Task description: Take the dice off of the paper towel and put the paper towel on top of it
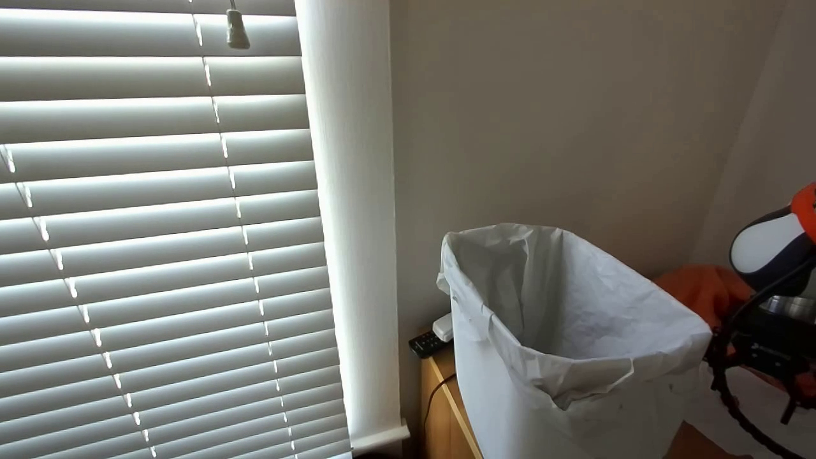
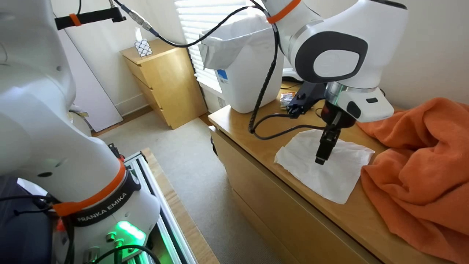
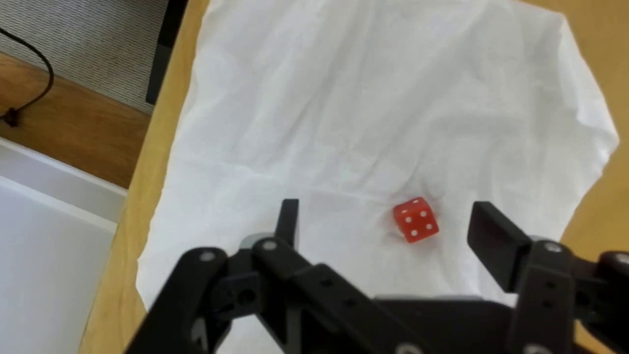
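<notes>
A red die with white dots rests on a white paper towel in the wrist view. The towel lies spread flat with light creases on the wooden dresser top, and also shows in an exterior view. My gripper is open and empty above the towel. In the wrist view the die sits between the two fingers, closer to the right finger, and neither finger touches it. The gripper also shows in an exterior view, pointing down over the towel; the die cannot be made out there.
A crumpled orange cloth lies beside the towel on the dresser. A white bin with a liner stands at the dresser's end. A small packet lies near the bin. The dresser edge drops to the floor.
</notes>
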